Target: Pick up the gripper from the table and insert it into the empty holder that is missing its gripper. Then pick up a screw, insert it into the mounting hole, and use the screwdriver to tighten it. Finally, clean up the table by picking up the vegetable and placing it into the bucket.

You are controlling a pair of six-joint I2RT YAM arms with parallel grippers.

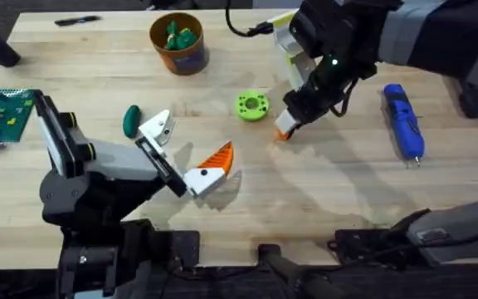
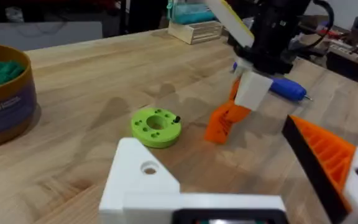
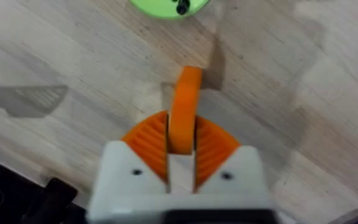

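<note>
Near the arms' bases, the left gripper (image 1: 187, 154) lies low over the pale wood-grain table (image 1: 322, 199), its jaws spread and grasping nothing. One of its white angular bases carries a ribbed orange tip (image 1: 217, 156); the other, the holder (image 1: 156, 126), is bare, and the left wrist view shows its flat white face with a small round mounting hole. Just beside the holder, on the side away from the lime green disc (image 1: 251, 105), lies the vegetable (image 1: 131, 120), a smooth dark green oval resting directly on the wood. The disc, a flat round plastic piece with a central bore and a ring of small holes, sits a little beyond the left gripper; a small dark screw (image 2: 176, 119) rests at its rim. Just beside the disc, on the side toward the screwdriver (image 1: 403, 121), the right gripper (image 1: 290, 121) is clenched on the gripper (image 3: 184, 109), a small orange plastic wedge held upright between ribbed orange pads (image 3: 211, 149), its lower end touching or very nearly touching the table. The right arm's black body rises behind it and hides part of the table's far side. The screwdriver, a bright blue cylinder with a thin metal tip, lies flat well apart from the disc, past the right gripper. Farthest from the bases, beyond the disc, stands the bucket (image 1: 191, 56), round and orange-brown with a dark blue band, holding dark green toy pieces (image 1: 178, 36).
</note>
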